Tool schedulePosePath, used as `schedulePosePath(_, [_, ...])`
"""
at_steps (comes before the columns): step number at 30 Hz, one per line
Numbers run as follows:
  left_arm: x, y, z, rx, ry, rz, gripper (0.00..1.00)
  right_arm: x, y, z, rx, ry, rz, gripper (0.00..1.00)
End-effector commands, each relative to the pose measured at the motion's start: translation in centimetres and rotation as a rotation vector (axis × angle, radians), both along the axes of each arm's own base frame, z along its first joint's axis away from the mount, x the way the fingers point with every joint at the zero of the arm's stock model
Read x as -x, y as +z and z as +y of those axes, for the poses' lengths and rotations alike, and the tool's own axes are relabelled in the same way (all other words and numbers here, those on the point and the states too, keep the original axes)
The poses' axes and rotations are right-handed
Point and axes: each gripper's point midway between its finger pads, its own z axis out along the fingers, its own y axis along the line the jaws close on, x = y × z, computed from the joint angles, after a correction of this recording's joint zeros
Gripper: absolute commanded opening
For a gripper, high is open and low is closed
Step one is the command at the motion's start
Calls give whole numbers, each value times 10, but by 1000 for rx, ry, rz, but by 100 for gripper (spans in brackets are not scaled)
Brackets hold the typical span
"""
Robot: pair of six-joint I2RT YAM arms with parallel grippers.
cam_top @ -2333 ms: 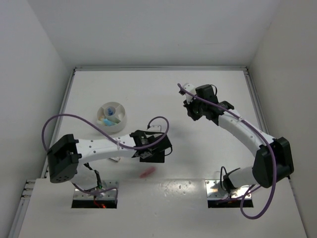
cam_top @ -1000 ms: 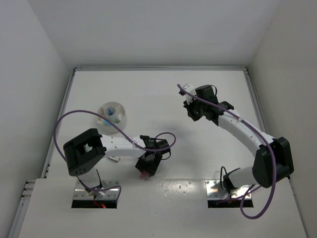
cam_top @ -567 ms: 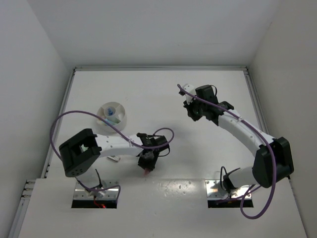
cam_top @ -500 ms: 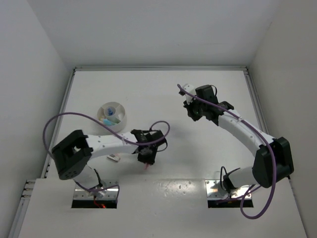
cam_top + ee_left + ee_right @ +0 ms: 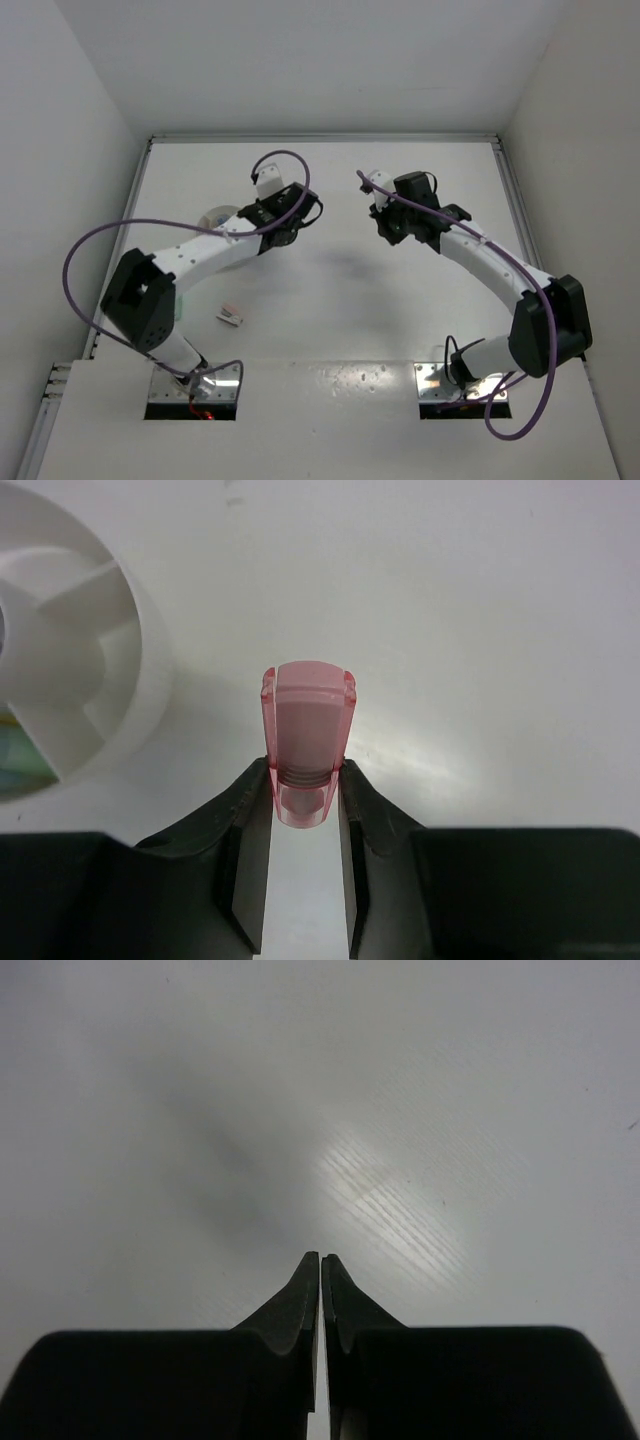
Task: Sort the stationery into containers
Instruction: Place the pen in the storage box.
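Carry step: left fingers (image 5: pixel 250 815) grip a translucent pink plastic highlighter-like stick (image 5: pixel 308 715) over the counter (image 5: pixel 480 630), just beside the white round divided bowl (image 5: pixel 135 670), while right fingers (image 5: pixel 298 1310) are pressed together, empty; next move probably needs centring over a compartment, then release.

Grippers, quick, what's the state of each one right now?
Left gripper: shut on the pink stick.
Right gripper: shut, holding nothing.

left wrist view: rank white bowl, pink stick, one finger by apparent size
1. white bowl, even cut off by the frame
2. one finger, nearer the camera
3. pink stick
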Motion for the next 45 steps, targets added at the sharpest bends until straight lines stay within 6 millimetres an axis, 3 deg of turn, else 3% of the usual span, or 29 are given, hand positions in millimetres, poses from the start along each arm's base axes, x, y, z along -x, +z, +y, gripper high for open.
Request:
schedulePosePath(1, [-35,20,31,-87,154,-75,0,-1,-5,1,-4,16,-1,2])
schedulePosePath(7, [-57,42,73,-108,262,-114,0,-1,-8,1,0,16,8,2])
schedulePosePath(11, [-50,48,94,-133,277,-109,0,-1,-8,1,0,16,8,2])
schedulePosePath(18, [-37,31,118,-175,294,-58,0,-1,-11,1,3,16,16,2])
schedulePosePath(28, [-35,0,124,-214,287,22,0,-1,-11,1,3,16,16,2])
schedulePosePath(37, [-36,-14,119,-220,260,63,1,-1,-11,1,3,16,16,2])
schedulePosePath(40, [-36,-18,119,-226,259,72,7,-1,-11,1,3,16,16,2])
schedulePosePath(43, [-35,-19,117,-225,246,79,26,-1,-11,1,3,16,16,2])
schedulePosePath(45, [-35,-19,117,-225,246,80,26,-1,-11,1,3,16,16,2])
